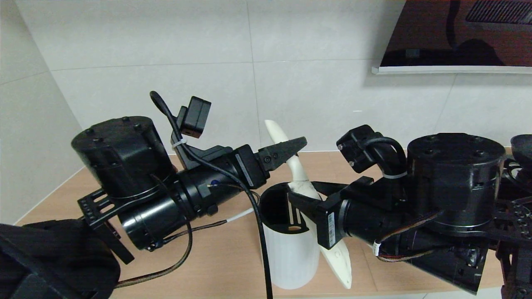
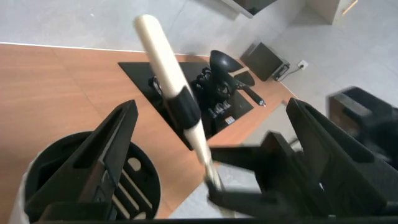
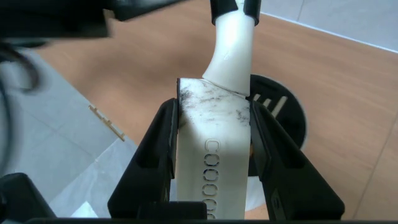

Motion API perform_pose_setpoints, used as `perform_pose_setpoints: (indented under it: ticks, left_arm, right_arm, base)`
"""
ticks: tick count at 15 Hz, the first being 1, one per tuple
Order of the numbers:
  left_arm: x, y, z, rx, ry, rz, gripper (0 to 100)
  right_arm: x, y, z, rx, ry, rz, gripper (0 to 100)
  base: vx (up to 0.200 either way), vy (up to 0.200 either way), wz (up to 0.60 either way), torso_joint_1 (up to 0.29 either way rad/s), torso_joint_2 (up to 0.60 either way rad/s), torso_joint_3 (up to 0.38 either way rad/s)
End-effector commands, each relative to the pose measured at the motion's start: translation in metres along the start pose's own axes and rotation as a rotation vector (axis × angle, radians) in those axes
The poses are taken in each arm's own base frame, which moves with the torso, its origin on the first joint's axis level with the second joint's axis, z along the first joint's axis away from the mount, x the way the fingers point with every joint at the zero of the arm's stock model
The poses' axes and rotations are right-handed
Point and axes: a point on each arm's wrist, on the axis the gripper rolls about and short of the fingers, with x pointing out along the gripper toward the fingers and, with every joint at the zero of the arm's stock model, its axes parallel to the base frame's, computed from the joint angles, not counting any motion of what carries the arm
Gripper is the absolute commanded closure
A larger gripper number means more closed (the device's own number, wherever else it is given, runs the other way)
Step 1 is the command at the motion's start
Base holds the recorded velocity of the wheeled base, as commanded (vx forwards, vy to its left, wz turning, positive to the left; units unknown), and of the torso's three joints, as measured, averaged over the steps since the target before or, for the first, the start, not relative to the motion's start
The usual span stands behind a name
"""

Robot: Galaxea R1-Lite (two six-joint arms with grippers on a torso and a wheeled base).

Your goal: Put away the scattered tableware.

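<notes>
A white knife in its white sheath stands tilted above a white utensil holder [image 1: 291, 257] with a black slotted inside [image 2: 134, 180]. My right gripper [image 3: 214, 109] is shut on the knife's wide scuffed sheath [image 3: 214, 155], just over the holder's mouth [image 3: 283, 109]. In the head view the right gripper [image 1: 305, 193] sits at the holder's rim, and the sheath's tip [image 1: 341, 270] hangs down outside the holder. My left gripper [image 2: 212, 106] is open, its fingers [image 2: 106, 149] wide apart on either side of the knife's handle [image 2: 165, 56]. The left gripper [image 1: 286, 151] is level with the upper handle.
The holder stands on a wooden counter [image 1: 208, 249] against a tiled wall. A black cooktop [image 2: 143, 71] with dark utensils [image 2: 221, 65] lies farther along the counter. A dark hood [image 1: 457, 37] hangs at the upper right.
</notes>
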Motion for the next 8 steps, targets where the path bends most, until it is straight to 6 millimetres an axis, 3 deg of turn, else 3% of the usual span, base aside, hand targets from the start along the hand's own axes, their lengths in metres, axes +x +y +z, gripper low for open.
perform_pose_setpoints:
  ticks: [1, 8]
  left_arm:
    - [0.0068, 0.0048, -0.0070, -0.005, 0.019, 0.015, 0]
    - [0.0117, 0.0069, -0.0077, -0.007, 0.009, 0.030, 0]
  right_arm:
    - [0.0006, 0.0023, -0.0013, -0.002, 0.004, 0.005, 100]
    - [-0.0003, 0.0086, -0.0047, -0.008, 0.011, 0.022, 100]
  base:
    - [0.000, 0.000, 0.00, 0.000, 0.00, 0.000]
    - [0.000, 0.000, 0.00, 0.000, 0.00, 0.000]
